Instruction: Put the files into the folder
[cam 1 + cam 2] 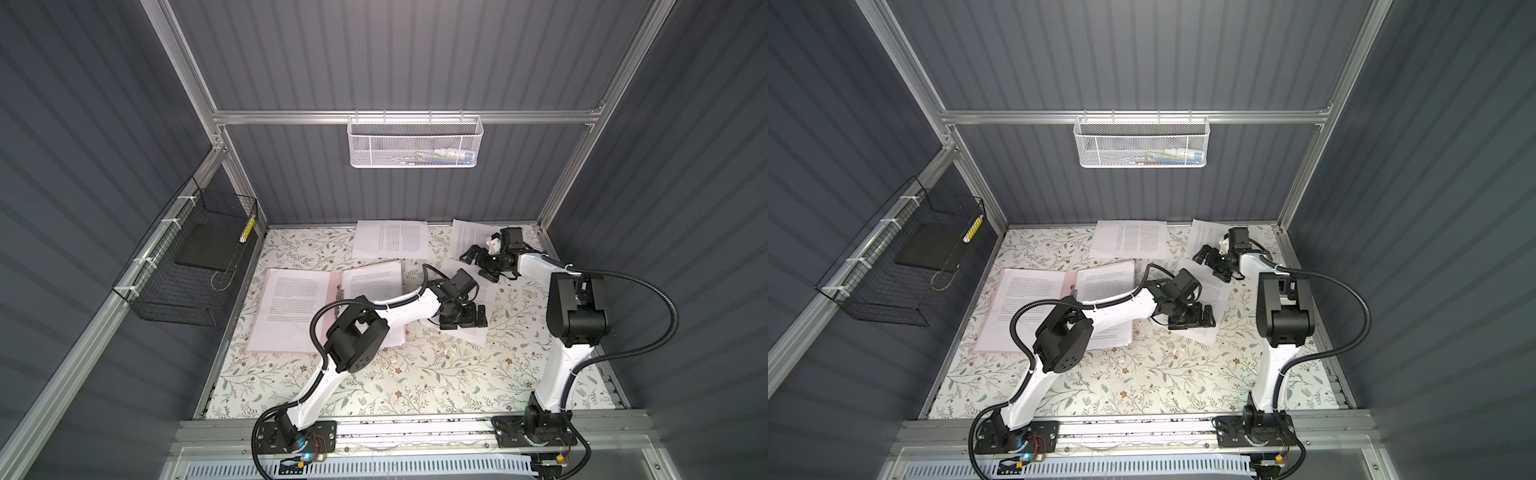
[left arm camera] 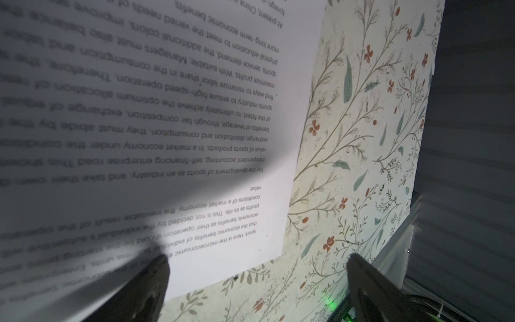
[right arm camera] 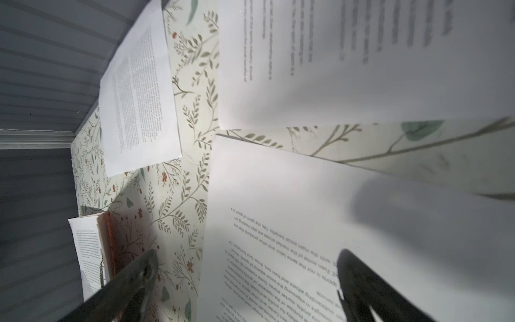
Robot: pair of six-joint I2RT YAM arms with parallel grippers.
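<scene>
Floral-papered bench (image 1: 415, 374) carried an open pale pink card folder (image 1: 335, 282) at left. Right of it lay a loose white printed sheet (image 1: 484, 299), long axis near-to-far. The spread left hand (image 1: 462, 322) stood over its near end and the spread right hand (image 1: 478, 262) over its far end.

counter (image 1: 415, 374): floral-patterned
folder (image 1: 336, 279): open flat, 9 o'clock
files: far sheet (image 1: 390, 243) 12 o'clock; corner sheet (image 1: 467, 235) 1 o'clock; middle sheet (image 1: 489, 293) 2 o'clock

The folder (image 1: 335, 282) lies open on the left of the tabletop (image 1: 415, 374), with filed sheets (image 1: 291, 307) on both halves. A loose sheet (image 1: 491, 297) lies right of it. A middle sheet (image 1: 390, 239) and a right sheet (image 1: 469, 235) lie along the far edge.
</scene>
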